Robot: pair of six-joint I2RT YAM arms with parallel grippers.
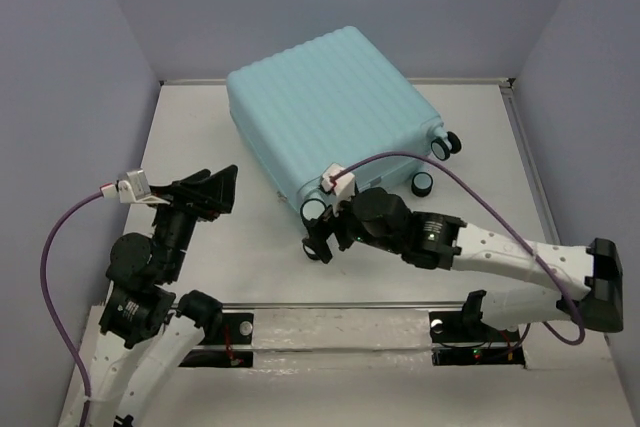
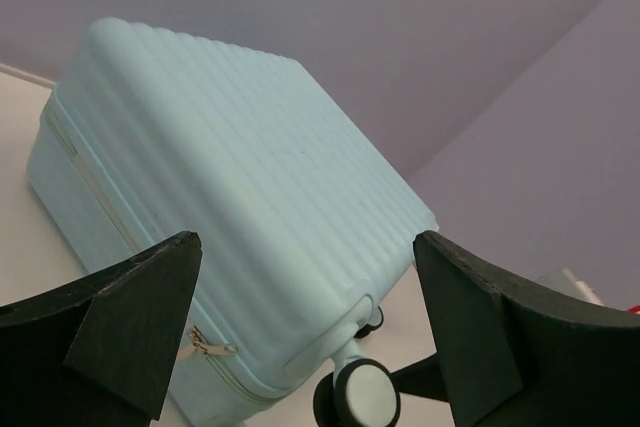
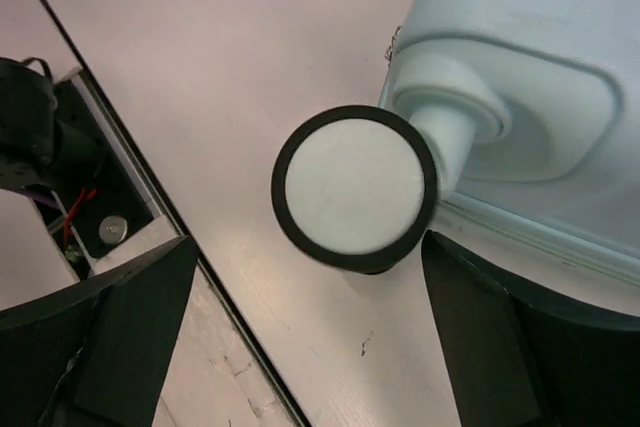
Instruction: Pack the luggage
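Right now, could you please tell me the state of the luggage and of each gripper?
luggage: closed, lying flat on the table.
left gripper: open, empty, apart from the luggage.
right gripper: open, empty, facing a corner wheel.

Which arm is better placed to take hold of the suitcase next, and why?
Probably the right arm: the right gripper, open, sits just beside the suitcase, at its near corner wheel. The left gripper, also open, stands apart from it, off to the left.
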